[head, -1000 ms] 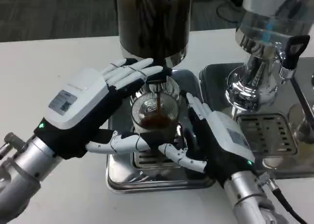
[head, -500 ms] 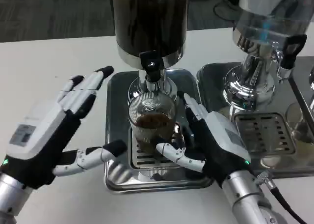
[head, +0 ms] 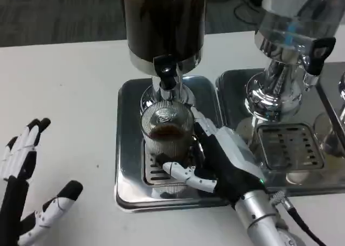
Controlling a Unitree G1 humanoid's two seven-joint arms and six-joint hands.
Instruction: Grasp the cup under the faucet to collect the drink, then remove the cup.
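Fingers [head: 180, 170] of right hand [head: 226, 160] open around ribbed clear glass cup [head: 166, 130], brown drink inside, under black faucet [head: 166, 71]; left hand [head: 24, 203] fingers spread, empty, over white surface [head: 64, 95].

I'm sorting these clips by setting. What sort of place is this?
Probably a drinks station set up in an office or lab: two beverage dispensers, a dark one and a clear one, stand on steel drip trays on a white table, with grey carpet behind. The right hand is open beside a ribbed cup.
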